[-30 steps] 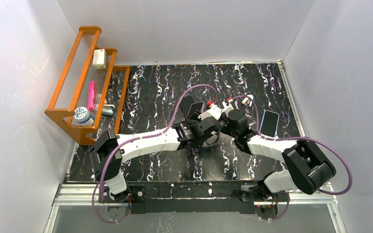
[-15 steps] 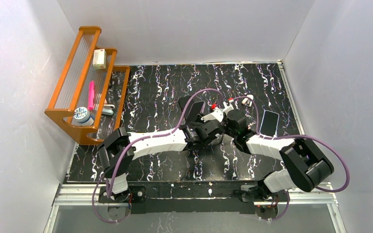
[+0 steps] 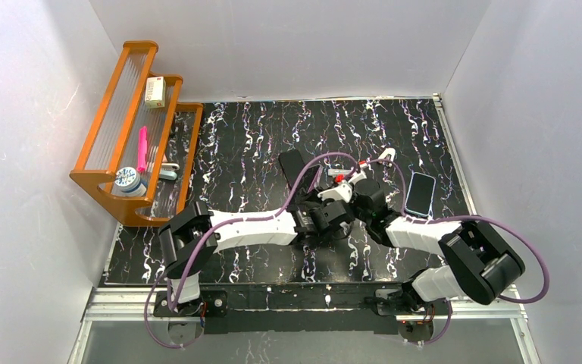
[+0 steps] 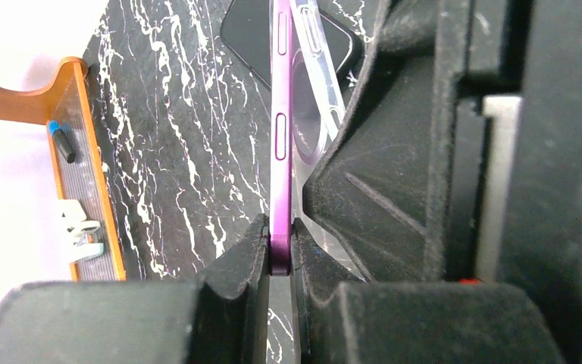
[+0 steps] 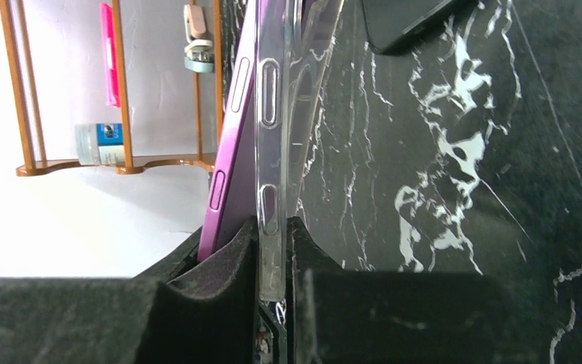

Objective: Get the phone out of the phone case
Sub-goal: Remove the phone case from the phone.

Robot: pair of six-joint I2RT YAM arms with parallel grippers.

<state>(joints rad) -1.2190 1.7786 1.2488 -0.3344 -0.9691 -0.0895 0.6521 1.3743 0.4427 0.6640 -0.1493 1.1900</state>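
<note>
The left gripper [image 4: 279,254] is nearly closed, its two black pads pinching the thin side edge of the slim purple phone [image 4: 280,114], just below the long side button. The right gripper [image 5: 273,262] is slightly wider open and clamps the rim of the clear, flexible plastic phone case [image 5: 288,98]. Phone and case are held edge-on above the middle of the black, white-veined marble-look worktop [image 3: 250,144], where the two wrists crowd together.

In the left wrist view the case lies close to the phone at the far end and curves away from it nearer the pads. In the right wrist view the purple edge leans to one side of the clear rim, just beside it.

A flat black rectangular slab [image 3: 294,167] lies on the worktop just beyond the left wrist. A dark-screened phone with a bluish rim [image 3: 419,193] lies to the right, near the worktop's right edge and beside the right forearm.

The orange wooden rack with clear panels [image 3: 91,180] stands along the left edge, well apart from the grippers. Bare worktop stretches between the rack and the slab, and across the far strip to the white back wall.
</note>
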